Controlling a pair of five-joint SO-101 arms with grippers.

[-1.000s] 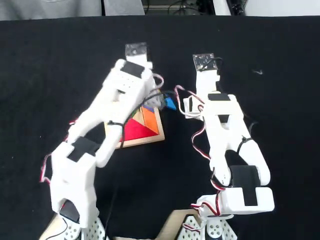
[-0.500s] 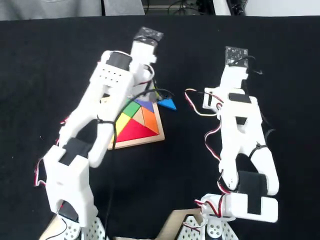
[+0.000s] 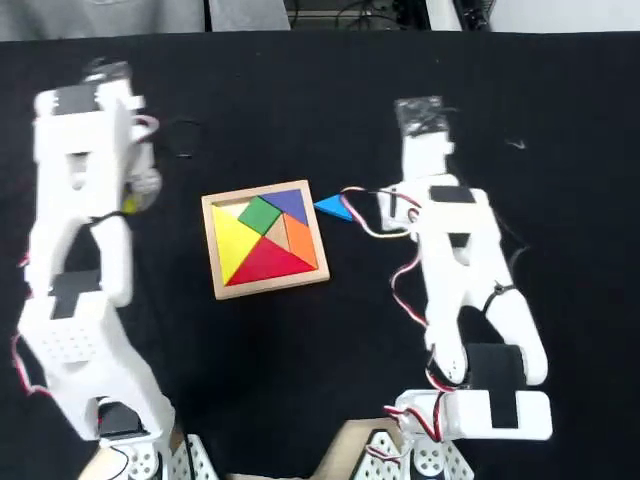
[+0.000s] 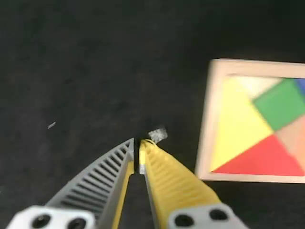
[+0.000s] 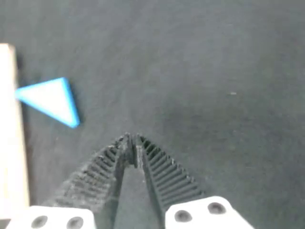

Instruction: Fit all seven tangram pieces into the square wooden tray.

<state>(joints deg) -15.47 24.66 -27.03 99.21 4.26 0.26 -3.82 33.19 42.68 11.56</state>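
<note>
By my count six pieces sit in the tray point(image 3: 275, 287), with one pale corner gap unfilled. The blue triangle point(image 3: 335, 207) lies on the worktop point(image 3: 520, 90) just beside the tray. My left fingers point(image 4: 143, 148) and right fingers point(image 5: 127, 143) are closed and empty.

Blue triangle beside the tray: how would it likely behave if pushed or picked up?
The blue triangle looks flat and stiff, so it would probably slide on the black table, not roll. Lying flush, its thin edges likely offer little to grip.
</note>
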